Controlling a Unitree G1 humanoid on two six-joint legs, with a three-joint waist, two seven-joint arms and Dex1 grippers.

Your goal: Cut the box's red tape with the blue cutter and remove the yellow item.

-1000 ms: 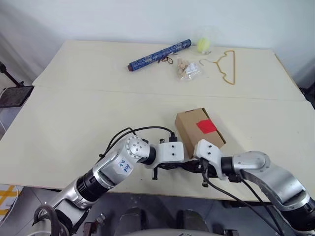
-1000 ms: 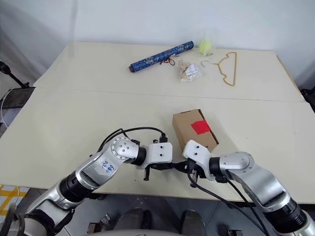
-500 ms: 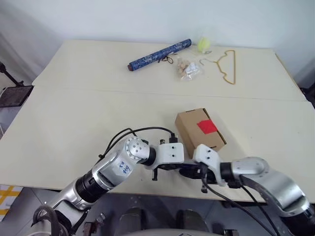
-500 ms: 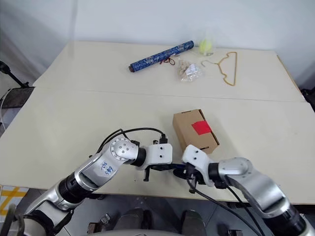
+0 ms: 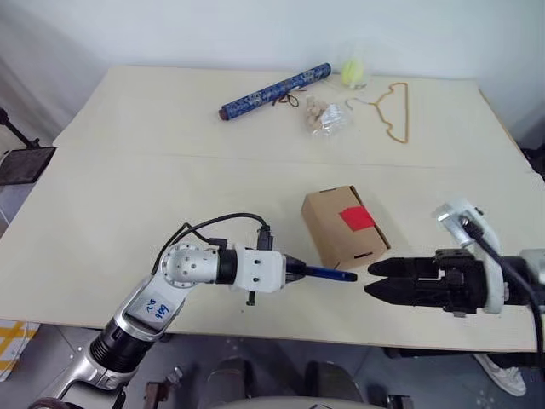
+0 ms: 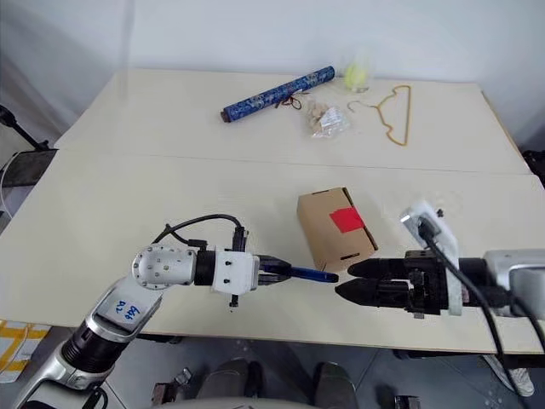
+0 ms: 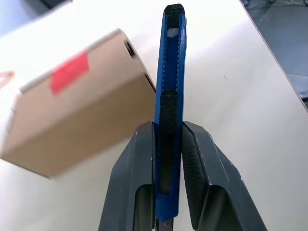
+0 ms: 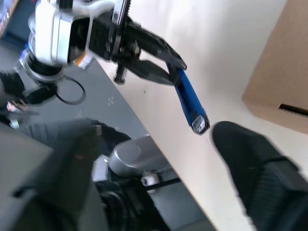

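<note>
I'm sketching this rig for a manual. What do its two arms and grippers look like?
Both arms are silver metal with black joint bands. The left arm has a white wrist block, a looping black cable and a white handwritten sticker. Left gripper: black ribbed jaws. Right gripper: black tapered jaws, white bracket behind, black cable.

Both head views look forward and down over the whole surface [image 5: 128,196] from above. Each wrist view looks closely along its own jaws; both share the blue cutter [image 7: 169,96] and the box [image 7: 77,101].
</note>
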